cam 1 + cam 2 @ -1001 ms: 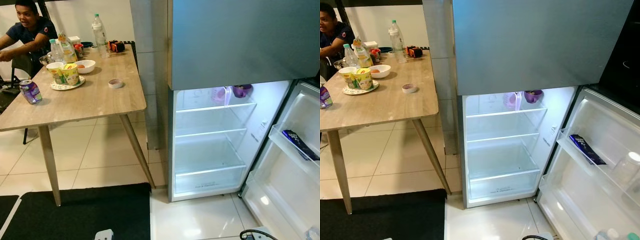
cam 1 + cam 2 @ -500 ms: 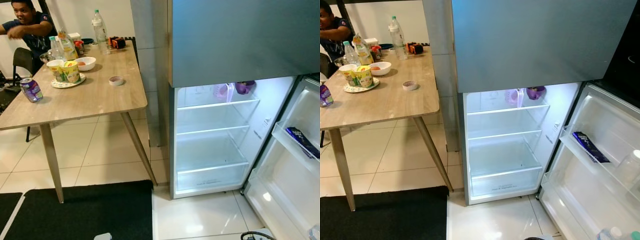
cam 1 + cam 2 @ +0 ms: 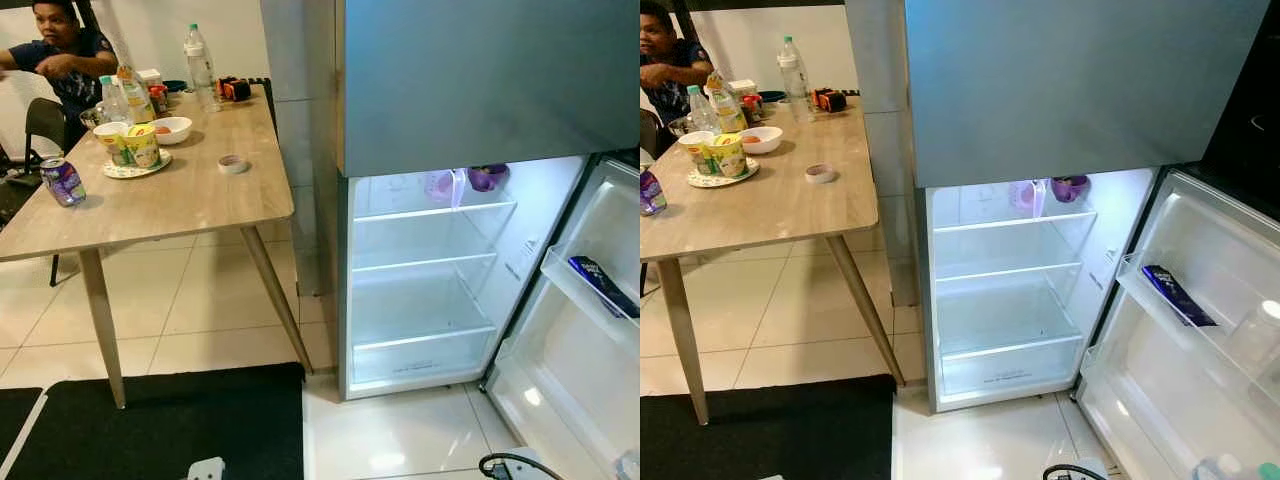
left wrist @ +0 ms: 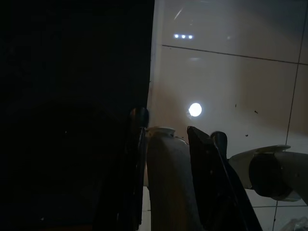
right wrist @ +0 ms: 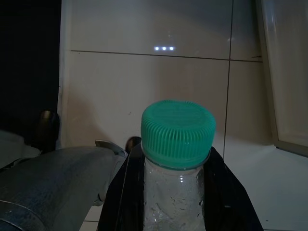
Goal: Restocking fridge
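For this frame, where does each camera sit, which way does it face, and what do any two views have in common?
Left eye view: on the head, facing forward and down at the open fridge and wooden table.
Right eye view: same head, same scene; both eyes share the fridge and table.
Left wrist view: on the left wrist, facing down at the floor tiles; left gripper is empty.
Right wrist view: on the right wrist, facing down at the tiles; right gripper holds a green-capped bottle.
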Robot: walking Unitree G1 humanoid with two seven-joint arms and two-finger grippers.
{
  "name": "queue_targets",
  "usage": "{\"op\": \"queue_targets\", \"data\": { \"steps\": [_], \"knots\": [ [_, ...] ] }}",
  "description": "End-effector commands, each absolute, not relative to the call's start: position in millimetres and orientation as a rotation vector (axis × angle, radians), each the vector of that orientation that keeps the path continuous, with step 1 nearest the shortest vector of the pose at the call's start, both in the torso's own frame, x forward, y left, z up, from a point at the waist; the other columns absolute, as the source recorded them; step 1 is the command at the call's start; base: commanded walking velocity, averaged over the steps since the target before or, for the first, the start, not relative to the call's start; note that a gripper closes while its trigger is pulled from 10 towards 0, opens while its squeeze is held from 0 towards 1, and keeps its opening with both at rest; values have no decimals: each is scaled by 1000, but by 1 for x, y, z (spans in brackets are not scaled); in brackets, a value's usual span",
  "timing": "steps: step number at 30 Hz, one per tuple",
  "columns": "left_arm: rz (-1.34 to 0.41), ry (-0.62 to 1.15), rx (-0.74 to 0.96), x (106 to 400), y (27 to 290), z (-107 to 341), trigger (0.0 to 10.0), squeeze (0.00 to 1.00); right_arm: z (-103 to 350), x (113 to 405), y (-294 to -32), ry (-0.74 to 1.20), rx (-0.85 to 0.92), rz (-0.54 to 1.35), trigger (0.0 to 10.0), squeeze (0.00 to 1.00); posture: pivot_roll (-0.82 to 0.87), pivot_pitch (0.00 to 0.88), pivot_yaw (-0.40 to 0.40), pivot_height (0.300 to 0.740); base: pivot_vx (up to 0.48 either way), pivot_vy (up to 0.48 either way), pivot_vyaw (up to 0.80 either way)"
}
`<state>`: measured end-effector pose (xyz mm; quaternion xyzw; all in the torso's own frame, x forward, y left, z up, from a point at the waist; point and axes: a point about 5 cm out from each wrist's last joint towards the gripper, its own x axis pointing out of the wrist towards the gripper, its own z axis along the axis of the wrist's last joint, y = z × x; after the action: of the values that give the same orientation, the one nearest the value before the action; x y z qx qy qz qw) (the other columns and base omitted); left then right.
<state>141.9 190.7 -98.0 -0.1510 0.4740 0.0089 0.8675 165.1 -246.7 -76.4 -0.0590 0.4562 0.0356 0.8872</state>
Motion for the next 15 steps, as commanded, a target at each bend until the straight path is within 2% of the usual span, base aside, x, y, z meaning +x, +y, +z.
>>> {"op": "queue_targets", "data": {
  "steps": [1,13,15],
  "knots": [
    [26,1016,-314,135,188,-101,10000,0,-75,169,-245,926,-110,74,10000,0,-107,8,-1,734,0,0,0],
    [-6,1015,-257,138,189,-100,10000,0,-73,180,-228,883,-90,164,10000,0,-104,0,8,734,0,0,0],
    [-20,1018,-240,140,189,-99,10000,0,-73,180,-225,886,-101,197,10000,0,-104,0,9,734,0,0,431]
  ]
}}
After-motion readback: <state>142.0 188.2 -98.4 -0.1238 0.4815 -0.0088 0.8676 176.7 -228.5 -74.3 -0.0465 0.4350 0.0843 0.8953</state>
